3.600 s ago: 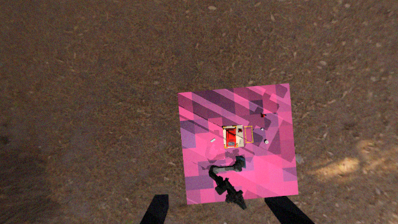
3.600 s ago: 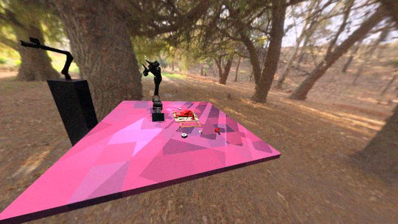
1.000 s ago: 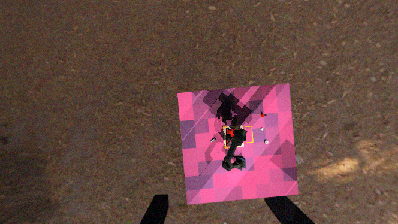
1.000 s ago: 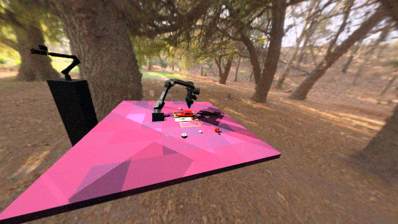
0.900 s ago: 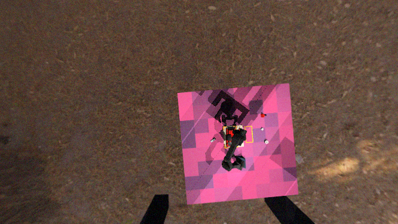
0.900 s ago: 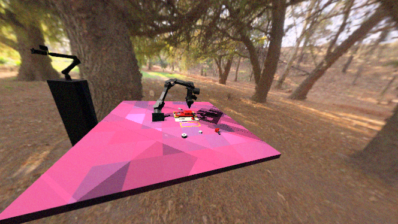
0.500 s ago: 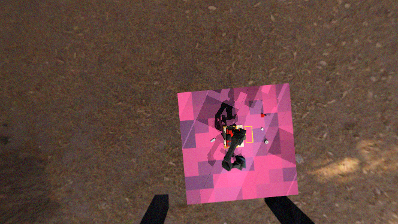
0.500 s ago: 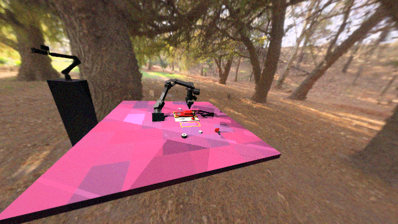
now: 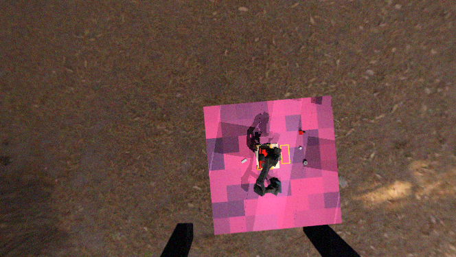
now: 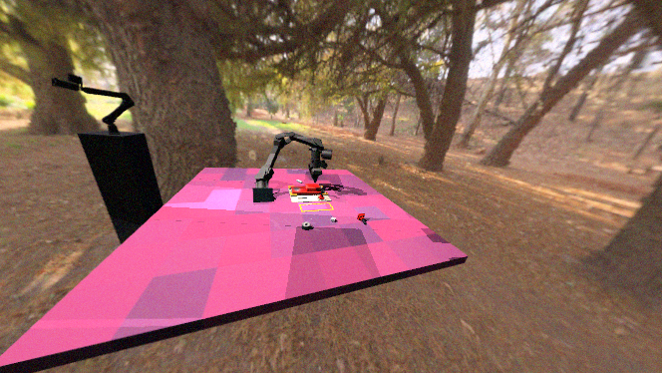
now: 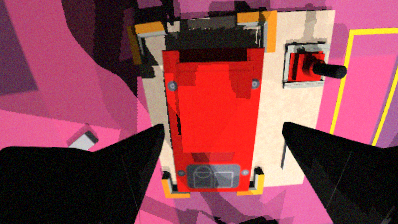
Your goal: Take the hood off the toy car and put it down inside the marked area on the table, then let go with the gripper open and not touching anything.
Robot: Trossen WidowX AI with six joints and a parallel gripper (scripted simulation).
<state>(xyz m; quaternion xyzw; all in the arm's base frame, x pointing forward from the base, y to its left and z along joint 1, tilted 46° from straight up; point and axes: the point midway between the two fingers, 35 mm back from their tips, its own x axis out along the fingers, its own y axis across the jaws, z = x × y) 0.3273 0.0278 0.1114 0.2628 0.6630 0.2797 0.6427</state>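
Observation:
The toy car (image 9: 263,151) (image 11: 171,66) is red and sits on a cream board (image 11: 300,112) between orange corner brackets. Its hood appears to be the raised red panel (image 11: 215,110) on top, in place on the car; its exact outline is hard to tell. My gripper (image 10: 315,181) (image 11: 223,128) is open and empty, pointing down above the car, with one finger on each side of the hood in the wrist view. The marked area is a yellow rectangle outline (image 9: 289,153) (image 10: 317,210) (image 11: 375,31) beside the board, with nothing in it.
A red block with a black lever (image 11: 300,67) stands on the board beside the car. A small white block (image 9: 244,160) (image 11: 82,141) lies on the other side. A red piece (image 9: 301,132), a white cube (image 9: 300,148) and a wheel (image 9: 305,162) lie beyond the marked area.

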